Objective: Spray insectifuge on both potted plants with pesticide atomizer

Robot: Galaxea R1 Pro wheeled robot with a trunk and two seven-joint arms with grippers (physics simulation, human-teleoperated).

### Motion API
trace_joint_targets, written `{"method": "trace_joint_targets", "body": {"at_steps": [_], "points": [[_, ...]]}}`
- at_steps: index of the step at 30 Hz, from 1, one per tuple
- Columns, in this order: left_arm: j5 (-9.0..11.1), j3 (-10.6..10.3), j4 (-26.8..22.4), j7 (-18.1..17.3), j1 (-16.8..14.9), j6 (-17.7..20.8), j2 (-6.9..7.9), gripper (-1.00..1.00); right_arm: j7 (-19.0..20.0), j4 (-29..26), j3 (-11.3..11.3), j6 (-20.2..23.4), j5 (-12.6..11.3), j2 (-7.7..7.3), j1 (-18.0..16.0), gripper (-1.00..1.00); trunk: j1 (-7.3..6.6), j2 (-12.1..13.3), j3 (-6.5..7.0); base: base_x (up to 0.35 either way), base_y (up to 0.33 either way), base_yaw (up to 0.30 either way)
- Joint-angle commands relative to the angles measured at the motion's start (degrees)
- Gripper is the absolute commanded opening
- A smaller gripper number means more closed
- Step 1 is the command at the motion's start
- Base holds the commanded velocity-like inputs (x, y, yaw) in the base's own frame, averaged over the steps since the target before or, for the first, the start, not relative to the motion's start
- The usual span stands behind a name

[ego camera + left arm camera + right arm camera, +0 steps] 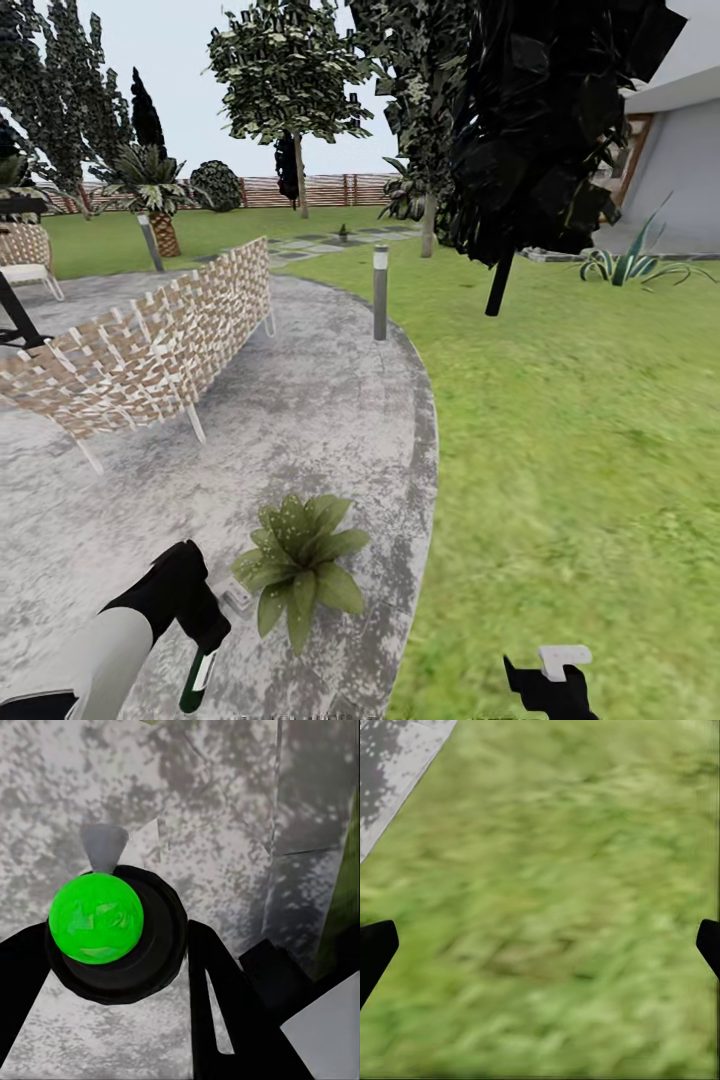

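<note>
Left gripper (205,625): lower left of the head view; you have it clamped on the pesticide atomizer (198,680), the dark-green body hanging below the fingers, the pale spray head (236,598) turned toward the plant, apparently so the mist reaches the leaves.

Atomizer from the wrist: in the left wrist view its bright green end (96,918) sits in a black ring between the dark fingers (217,1012), paving beneath.

Potted plant (300,565): lower centre of the head view, on the grey paving (300,420), just beside the nozzle; the pot is hidden under the leaves; a second small plant (343,234) may stand far off on the stepping stones, upper centre, too small to be sure.

Right gripper (555,680): bottom right of the head view, over the lawn (580,420); the right wrist view shows its two dark tips at opposite edges, spread wide with nothing between them; you appear to be keeping it clear of the spray.

Step, as judged: the first plant is being sprayed; a grey cone of mist is visible.

Surroundings: woven bench (150,345) left; lamp post (380,292) centre.
</note>
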Motion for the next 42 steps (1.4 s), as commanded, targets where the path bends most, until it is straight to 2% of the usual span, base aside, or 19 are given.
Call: {"method": "trace_joint_targets", "body": {"at_steps": [1, 11, 17, 23, 30, 42], "points": [[-0.4, 0.39, 0.05, -0.4, -0.03, 0.39, -0.05, -1.0, 0.45, -0.09, -0.48, -0.22, 0.29, 0.05, -0.07, 1.0, -0.03, -0.03, -0.05, -0.173, -0.244, 0.253], [-0.34, 0.41, 0.18, 1.15, 2.13, 0.39, 0.0, -1.0, 0.44, -0.09, -0.48, -0.22, 0.29, 0.06, -0.06, 1.0, -0.03, -0.03, -0.05, -0.042, -0.077, 0.274], [0.17, 0.77, -0.15, 3.87, 2.16, 0.6, -0.31, -1.0, 0.44, -0.09, -0.55, -0.22, 0.29, 0.06, -0.05, 1.0, -0.03, -0.03, -0.05, 0.0, 0.0, 0.143], [0.2, 0.55, 0.02, 4.12, 2.17, 0.65, -0.3, -1.0, 0.47, -0.09, -0.53, -0.22, 0.29, 0.06, -0.05, 1.0, -0.03, -0.03, -0.05, 0.035, -0.034, 0.003], [0.29, 0.55, 0.34, 4.17, 2.17, 0.65, -0.3, -1.0, 0.45, -0.09, -0.47, -0.22, 0.29, 0.06, -0.06, 1.0, -0.03, -0.03, -0.05, 0.156, -0.223, 0.019], [0.36, 0.64, 0.27, 4.17, 2.17, 0.65, -0.05, -1.0, 0.44, -0.09, -0.47, -0.22, 0.29, 0.06, -0.05, 1.0, -0.03, -0.03, -0.05, 0.056, -0.197, 0.255]]}}
